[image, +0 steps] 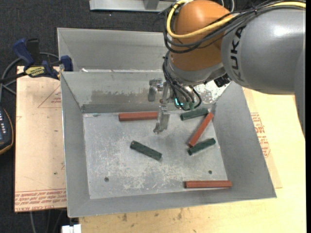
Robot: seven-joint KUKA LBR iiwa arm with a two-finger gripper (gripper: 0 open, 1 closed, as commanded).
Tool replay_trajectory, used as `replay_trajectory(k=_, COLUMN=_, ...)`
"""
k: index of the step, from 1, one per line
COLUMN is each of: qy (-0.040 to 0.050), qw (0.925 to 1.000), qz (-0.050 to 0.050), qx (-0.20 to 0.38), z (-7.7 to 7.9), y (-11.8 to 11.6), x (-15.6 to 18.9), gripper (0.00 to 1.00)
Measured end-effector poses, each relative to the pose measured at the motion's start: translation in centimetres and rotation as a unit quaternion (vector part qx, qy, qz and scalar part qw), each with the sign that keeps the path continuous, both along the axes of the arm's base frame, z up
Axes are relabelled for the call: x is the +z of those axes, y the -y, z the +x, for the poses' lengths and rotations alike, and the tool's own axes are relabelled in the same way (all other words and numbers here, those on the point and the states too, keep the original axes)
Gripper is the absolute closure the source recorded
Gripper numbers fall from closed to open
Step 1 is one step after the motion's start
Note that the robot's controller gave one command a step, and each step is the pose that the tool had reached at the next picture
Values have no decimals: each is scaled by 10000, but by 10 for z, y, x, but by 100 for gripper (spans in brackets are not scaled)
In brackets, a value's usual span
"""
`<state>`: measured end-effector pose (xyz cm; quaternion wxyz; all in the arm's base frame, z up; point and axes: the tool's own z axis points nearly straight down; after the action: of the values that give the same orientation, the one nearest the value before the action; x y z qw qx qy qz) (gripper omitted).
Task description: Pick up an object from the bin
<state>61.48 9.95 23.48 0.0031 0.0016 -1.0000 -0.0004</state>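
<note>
My gripper (159, 128) hangs under the orange wrist cover, its tip low over the bin floor near the middle of the back half. Just left of it, by the back wall, lies a red-brown bar (138, 116) whose right end comes close to the gripper. A dark green bar (146, 150) lies slanted on the floor a little in front of the tip. To the right, another dark green bar (194, 114) lies partly under the arm. Nothing shows in the gripper.
Further right, a red-brown bar (200, 129) lies slanted with a short dark green bar (201, 146) at its lower end. One more red-brown bar (208, 184) lies along the front right edge. The arm covers the bin's back right corner.
</note>
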Motion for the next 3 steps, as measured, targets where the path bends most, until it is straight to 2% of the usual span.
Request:
replay_trajectory(k=1, qy=-9, qw=9989, qz=-3, qx=474, z=-33, y=16, x=-126, gripper=0)
replay_trajectory(k=2, qy=21, qw=9978, qz=0, qx=-657, z=-46, y=19, x=-166, gripper=0)
replay_trajectory(k=3, qy=47, qw=9959, qz=5, qx=901, z=-40, y=20, x=-165, gripper=0)
